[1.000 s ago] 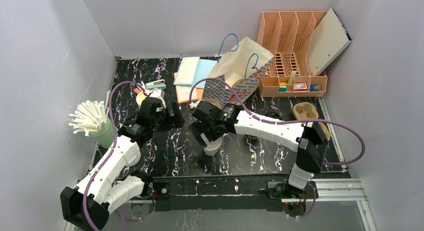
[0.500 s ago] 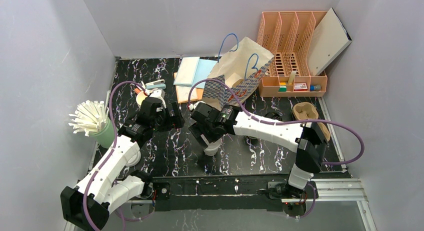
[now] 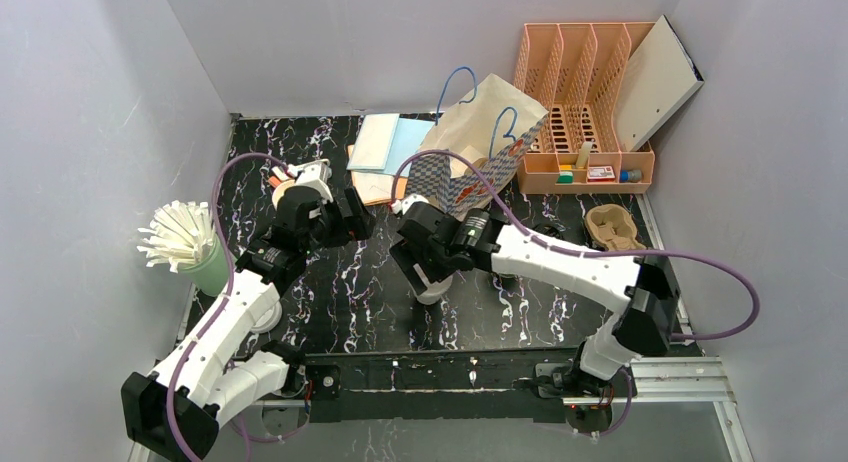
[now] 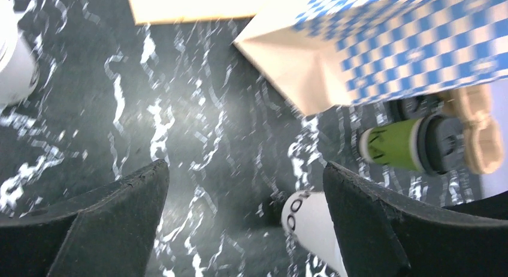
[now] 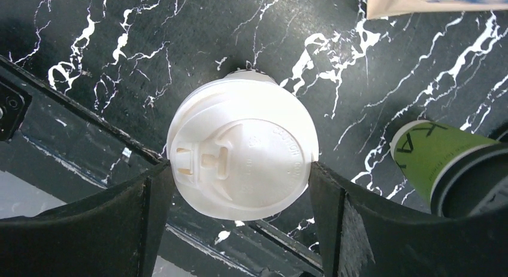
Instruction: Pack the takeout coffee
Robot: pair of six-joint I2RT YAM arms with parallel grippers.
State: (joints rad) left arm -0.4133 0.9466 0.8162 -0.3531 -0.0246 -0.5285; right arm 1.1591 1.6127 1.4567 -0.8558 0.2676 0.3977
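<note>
1. The right gripper (image 5: 238, 166) is over the table, back from the near edge. Its fingers are pressed to either side of the lid of a white lidded cup (image 5: 242, 139), which stands on the black marbled table (image 3: 350, 292). A second ago the cup stuck out further on the claw's near side, and the arm's elbow has since swung out to the right.
2. The takeout coffee (image 5: 428, 154) is a green cup, dark at one end. It stands upright on the table just right of the white cup, gripped by nothing and outside the bag.
3. The left gripper (image 4: 245, 169) has its jaws spread wide and empty over bare table. It has shifted toward the back wall since the earlier frame.
4. A light green holder (image 3: 212, 270) full of white straws (image 3: 180, 232) stands at the left edge, unchanged.
5. A tan pulp carrier (image 3: 612, 227) sits right of the coffee, now less covered by the right arm.
6. A paper bag (image 3: 475, 147) with a blue-and-white check panel and blue handles stands behind both claws.
7. A peach organiser (image 3: 585, 82) stands at the back wall.

Writing: "OO" reads on the white cup's side (left wrist view). The black strokes on the green cup and the raised lettering round the lid are not legible.
</note>
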